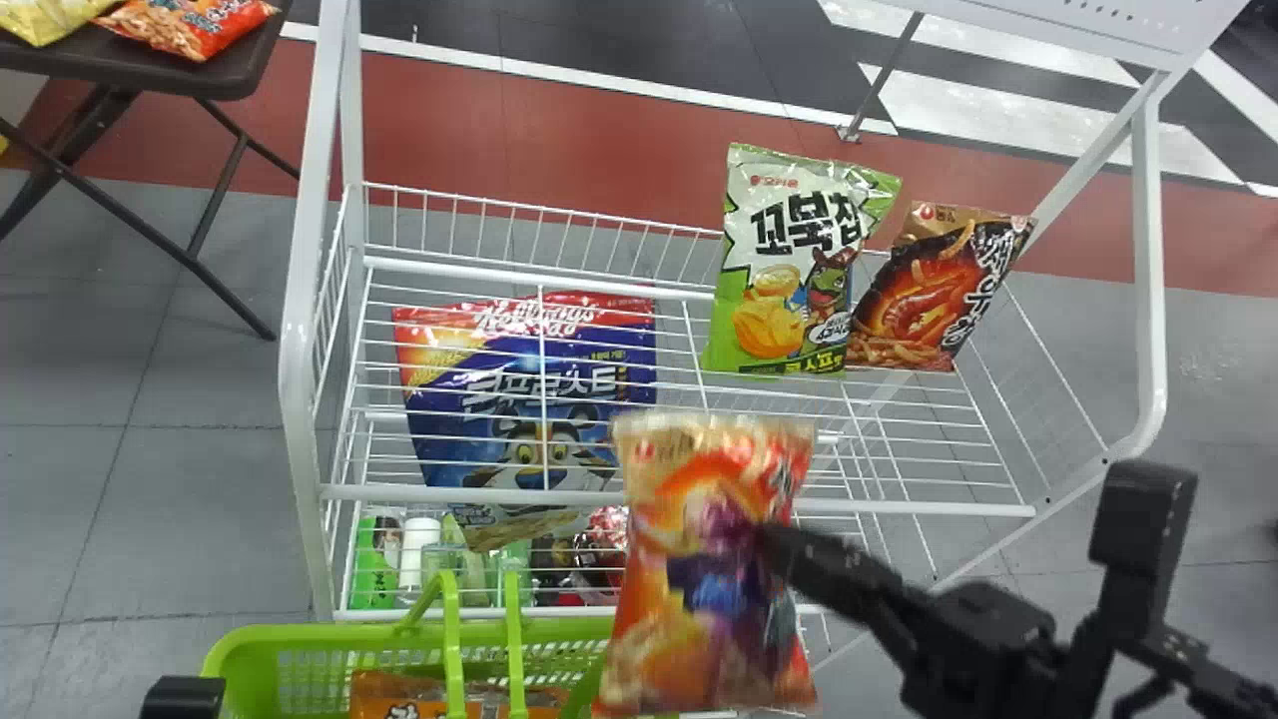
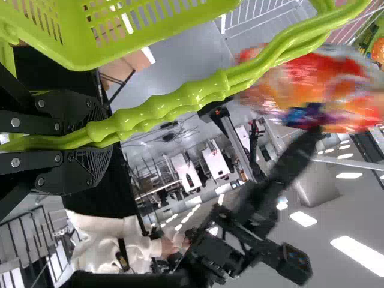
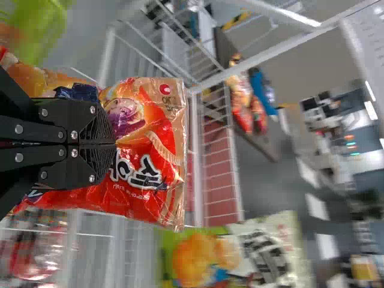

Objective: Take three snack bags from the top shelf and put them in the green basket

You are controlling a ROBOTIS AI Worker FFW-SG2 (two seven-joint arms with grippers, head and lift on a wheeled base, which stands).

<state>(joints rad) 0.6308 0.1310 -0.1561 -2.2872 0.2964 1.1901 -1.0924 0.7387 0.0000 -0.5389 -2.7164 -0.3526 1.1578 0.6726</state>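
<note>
Gripping red bag point(image 1: 689, 639), right hand point(image 1: 777, 544); left hand point(image 1: 183, 697) clenching basket handles point(image 1: 514, 639); wire rack point(image 1: 399, 493) behind.

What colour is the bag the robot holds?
The bag is mostly red and orange, clearest in the right wrist view.

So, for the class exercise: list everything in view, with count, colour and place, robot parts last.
Held snack bag: one, orange-red, before the rack.
Green and white snack bag: one, top shelf.
Brown snack bag: one, beside it.
Cereal bag: one, blue and red, below the top shelf.
Small goods: several, green, white and red, lower down.
Rack: one, white wire.
Green basket: one, before the rack.
Bag in the basket: at least one, orange.
Table: one, dark, left of the rack.
Table packets: at least two, yellow and orange-red.
Floor: grey, red-brown band.
Left gripper: one, black, on the basket's handle.
Right gripper: one, black, gripping the held bag.
</note>
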